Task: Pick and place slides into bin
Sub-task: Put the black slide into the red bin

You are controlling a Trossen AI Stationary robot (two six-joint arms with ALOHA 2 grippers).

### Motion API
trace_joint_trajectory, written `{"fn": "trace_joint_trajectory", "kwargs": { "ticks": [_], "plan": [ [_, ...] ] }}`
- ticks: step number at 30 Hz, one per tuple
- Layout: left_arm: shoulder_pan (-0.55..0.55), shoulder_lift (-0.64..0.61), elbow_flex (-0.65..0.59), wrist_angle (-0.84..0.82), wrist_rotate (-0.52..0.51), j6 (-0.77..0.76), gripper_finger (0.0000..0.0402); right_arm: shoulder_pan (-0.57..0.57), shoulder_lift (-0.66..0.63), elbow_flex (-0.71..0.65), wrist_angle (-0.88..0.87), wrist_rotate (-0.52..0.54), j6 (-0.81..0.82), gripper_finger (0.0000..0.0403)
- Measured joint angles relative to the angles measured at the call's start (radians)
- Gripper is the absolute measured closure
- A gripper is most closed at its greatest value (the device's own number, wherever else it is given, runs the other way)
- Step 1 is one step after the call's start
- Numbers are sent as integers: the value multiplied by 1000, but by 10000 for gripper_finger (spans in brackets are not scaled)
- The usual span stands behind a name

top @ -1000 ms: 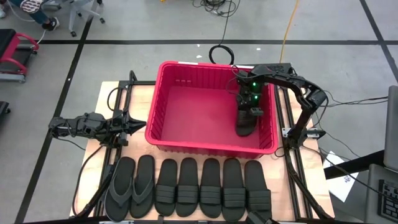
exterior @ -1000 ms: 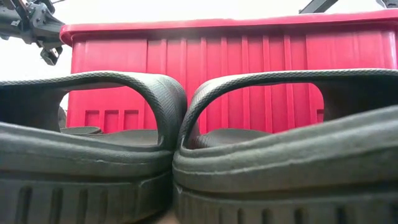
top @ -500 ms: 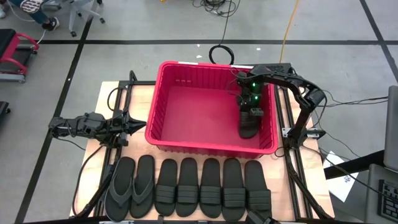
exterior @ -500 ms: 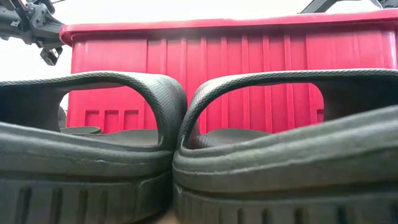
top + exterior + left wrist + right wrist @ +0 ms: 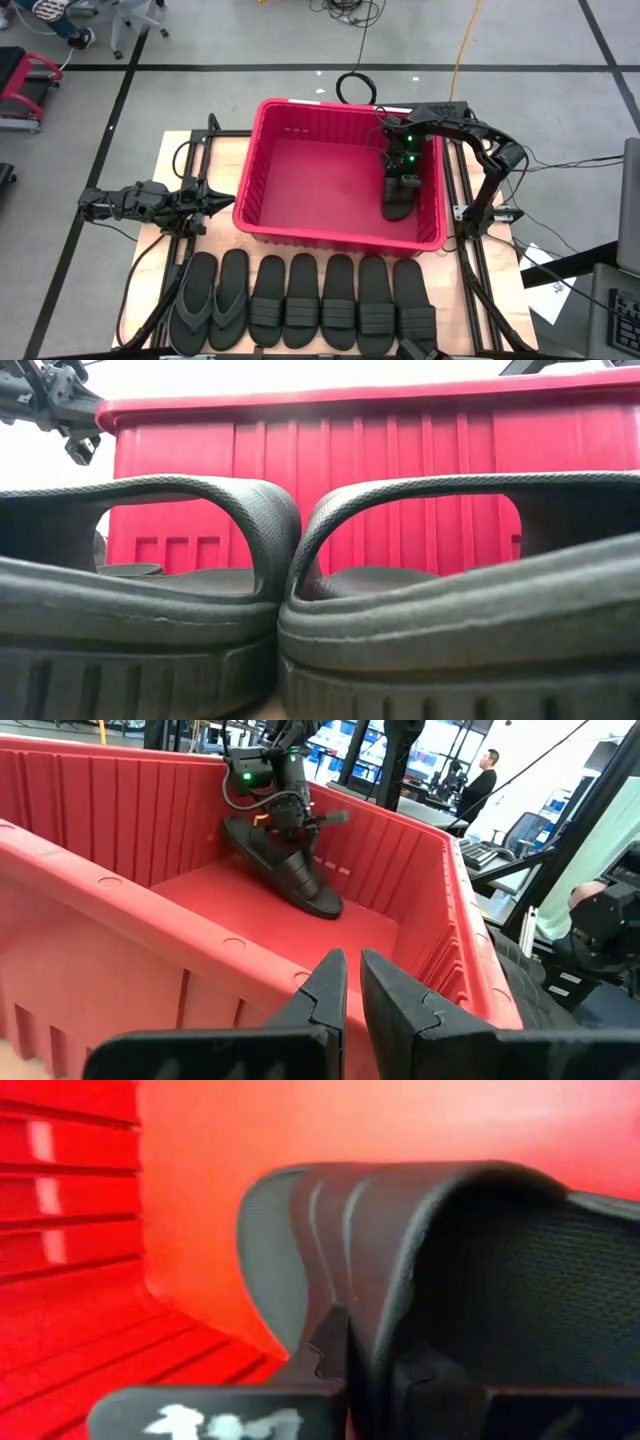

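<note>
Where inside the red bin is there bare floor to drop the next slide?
The bin floor is bare from its left wall to the middle. The right side is crowded: the right end effector holds a slide there.

I count one red bin (image 5: pixel 300 160), six banded slides (image 5: pixel 340 300), one inside it, and two thong flip-flops (image 5: pixel 210 298).

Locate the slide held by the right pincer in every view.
High view: slide inside the bin, by its right wall.
Low view: not visible; the bin wall hides it.
Left wrist view: slide, tilted, toe on the bin floor.
Right wrist view: slide fills the frame.
Shared landmark: the red bin.
</note>
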Motion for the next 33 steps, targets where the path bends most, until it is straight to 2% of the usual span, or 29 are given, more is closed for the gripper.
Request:
{"fn": "trace_joint_trajectory", "kwargs": {
  "ticks": [8,13,19,24,28,33],
  "plan": [
    [0,0,0,0,0,-14,371,2,0,-48,82,111,53,387],
    [0,0,0,6,0,-14,371,1,-17,-42,114,129,85,345],
    [0,0,0,5,0,-10,371,3,-54,-27,106,134,120,272],
    [0,0,0,5,0,1,371,15,-104,-26,114,183,142,221],
    [0,0,0,5,0,18,371,18,-140,-26,120,183,144,198],
    [0,0,0,5,0,20,371,23,-171,-26,153,212,167,188]
  ]
}}
